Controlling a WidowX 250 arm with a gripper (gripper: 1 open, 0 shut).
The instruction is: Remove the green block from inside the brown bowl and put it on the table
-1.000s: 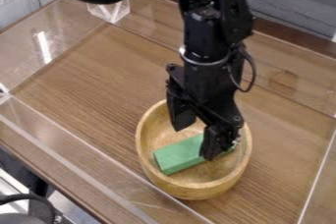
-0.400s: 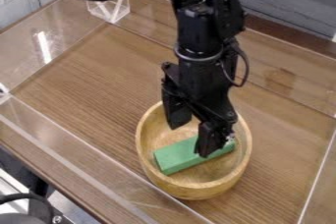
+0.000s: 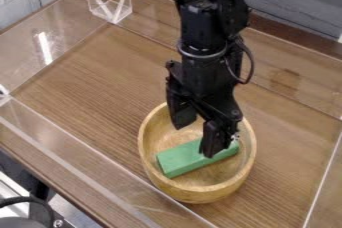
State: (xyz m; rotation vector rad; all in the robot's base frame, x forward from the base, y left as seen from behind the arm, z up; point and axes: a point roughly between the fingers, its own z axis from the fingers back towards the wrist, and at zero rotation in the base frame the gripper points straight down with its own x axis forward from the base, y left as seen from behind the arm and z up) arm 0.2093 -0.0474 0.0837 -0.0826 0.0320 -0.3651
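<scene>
One counter [image 3: 94, 82] fills the room's view, a wide brown wood-grain top with long plank lines, ringed by low clear acrylic walls [image 3: 54, 27]. One black robot arm [image 3: 207, 32] comes down from the top of the view and stands nearly upright over the near right part of it. Beneath the arm sits one brown bowl [image 3: 201, 187], round, shallow and light-toned with a thick rim, resting on the counter. The arm ends in one end effector [image 3: 198, 135] pointing straight down into the bowl, its two dark fingers [image 3: 219, 138] spread wide apart and gripping nothing. One green block [image 3: 187, 159] lies flat on the bowl's floor, angled across it, with one finger's tip over it just right of its middle; whether they touch I cannot tell.
</scene>
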